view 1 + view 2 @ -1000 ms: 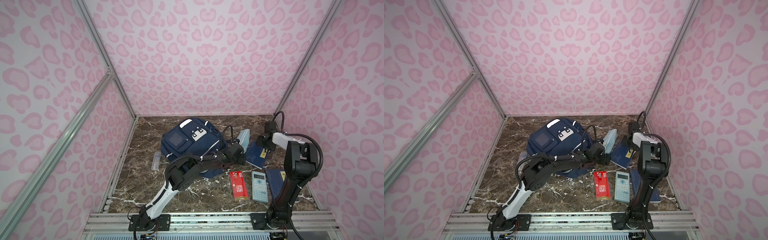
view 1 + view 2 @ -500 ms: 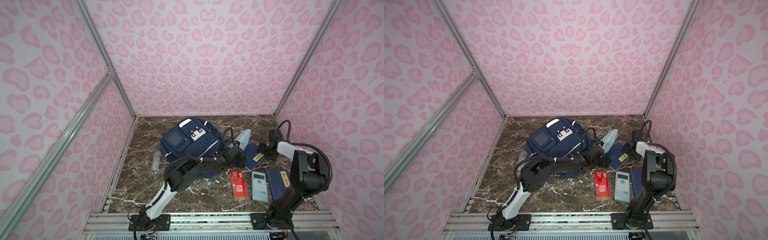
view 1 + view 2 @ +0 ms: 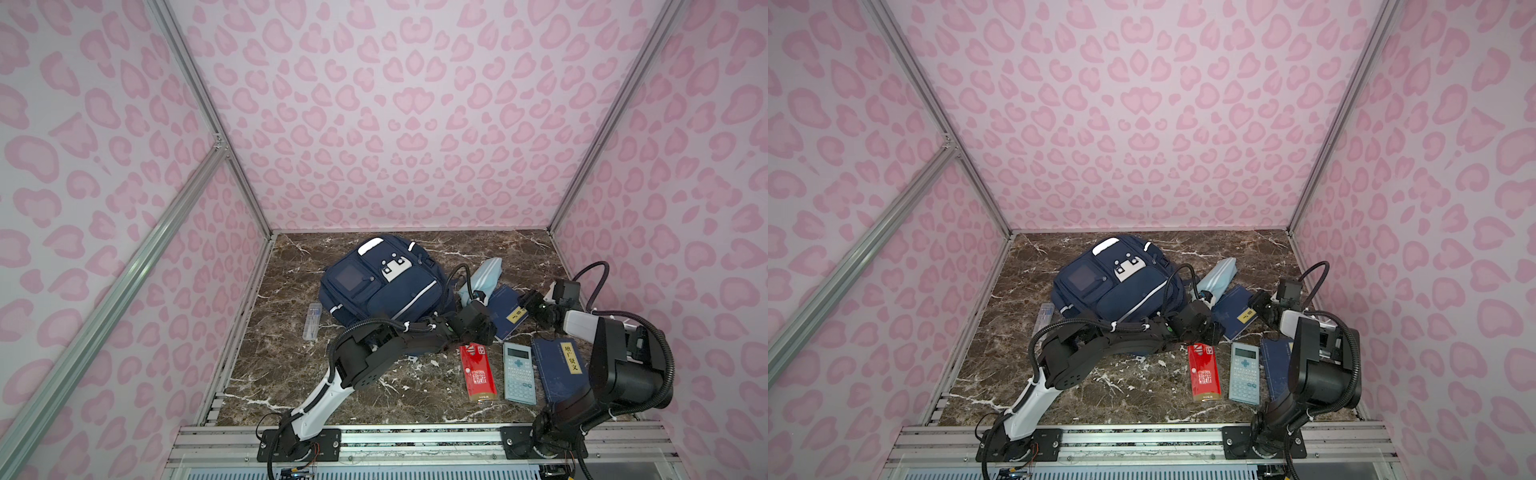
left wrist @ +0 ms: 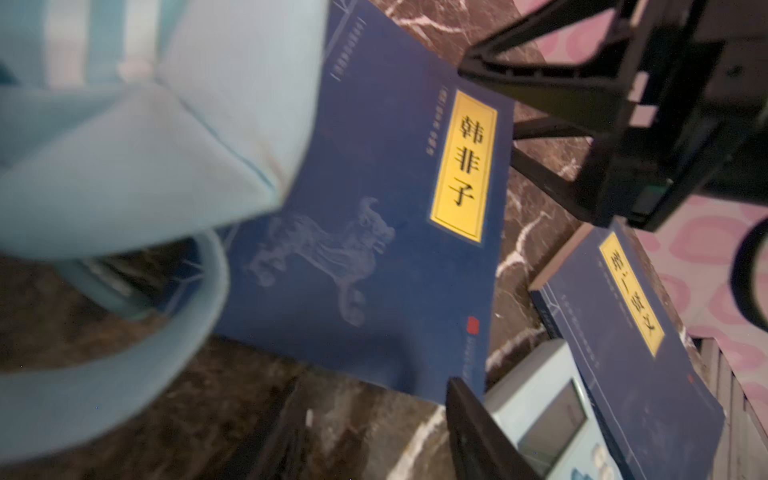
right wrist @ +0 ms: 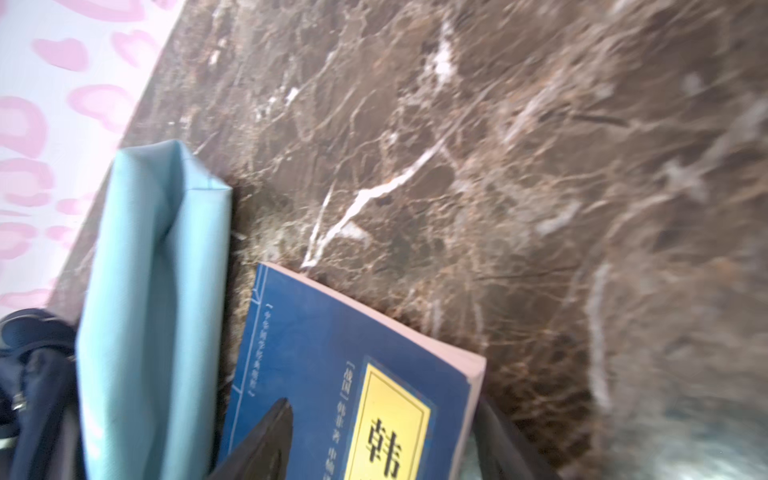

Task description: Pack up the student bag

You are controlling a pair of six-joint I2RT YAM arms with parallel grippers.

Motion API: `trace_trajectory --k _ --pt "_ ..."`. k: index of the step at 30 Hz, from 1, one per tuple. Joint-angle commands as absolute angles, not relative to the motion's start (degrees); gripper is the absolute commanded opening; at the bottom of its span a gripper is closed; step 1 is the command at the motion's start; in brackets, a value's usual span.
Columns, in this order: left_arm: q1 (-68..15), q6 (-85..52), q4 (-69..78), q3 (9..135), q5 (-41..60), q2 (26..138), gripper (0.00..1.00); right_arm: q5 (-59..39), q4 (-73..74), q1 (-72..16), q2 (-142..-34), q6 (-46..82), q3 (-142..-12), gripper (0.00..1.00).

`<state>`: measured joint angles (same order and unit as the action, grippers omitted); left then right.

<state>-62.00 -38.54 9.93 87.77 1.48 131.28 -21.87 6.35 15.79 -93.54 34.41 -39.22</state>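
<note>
Here one student bag [image 3: 386, 282] lies toward the back of the marble counter [image 3: 291, 365]; two navy books [image 3: 505, 303], one pouch [image 3: 482, 276], one calculator [image 3: 518, 372], one red carton [image 3: 478, 372]; pink-spotted walls [image 3: 415, 124]. The left tool [image 4: 376, 386] gapes empty; the right tool [image 5: 384, 405] gapes astride a book's edge.

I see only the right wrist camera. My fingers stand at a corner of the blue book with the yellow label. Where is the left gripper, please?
Observer: The left gripper is at the near edge of that same blue book, jaws open.
Operator: Is there another book anywhere?
Observer: Yes, a second blue book lies flat beside the right arm, apart from the first.
Operator: What lies next to it?
Observer: A calculator, and a red packet on the calculator's other side.
</note>
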Motion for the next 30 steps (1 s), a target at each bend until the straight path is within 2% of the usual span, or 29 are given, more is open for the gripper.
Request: trace_trajectory --k 1,5,8,14,17,23,26,30 --pt "-62.73 -40.16 6.01 86.56 4.54 130.64 0.55 -24.83 -2.00 16.06 -93.85 37.19 -37.13 0.70" --pt "-63.52 -40.69 6.40 86.72 6.01 130.71 0.54 -24.06 -3.87 15.99 -90.15 36.73 -36.52 0.71" --pt "-63.87 -41.01 6.37 87.97 7.17 131.37 0.54 -24.02 -4.31 16.47 -89.90 35.83 -36.46 0.68" --pt "-64.57 -40.75 4.96 92.67 10.29 134.42 0.54 -26.59 -1.05 17.20 -92.19 36.53 -35.07 0.52" --pt "-64.94 -39.95 4.57 93.48 10.69 134.65 0.54 -26.30 -0.44 17.65 -92.79 36.31 -34.98 0.40" --pt "-64.97 -39.64 4.75 94.42 12.03 135.44 0.54 -26.41 0.03 17.75 -93.98 36.50 -35.33 0.31" --pt "-64.90 -39.58 4.96 93.64 11.67 134.84 0.54 -24.58 -1.05 17.75 -93.88 35.15 -35.59 0.11" --pt "-64.87 -39.56 6.62 89.80 9.02 131.51 0.53 -22.40 -1.42 17.75 -92.87 34.62 -35.51 0.01"
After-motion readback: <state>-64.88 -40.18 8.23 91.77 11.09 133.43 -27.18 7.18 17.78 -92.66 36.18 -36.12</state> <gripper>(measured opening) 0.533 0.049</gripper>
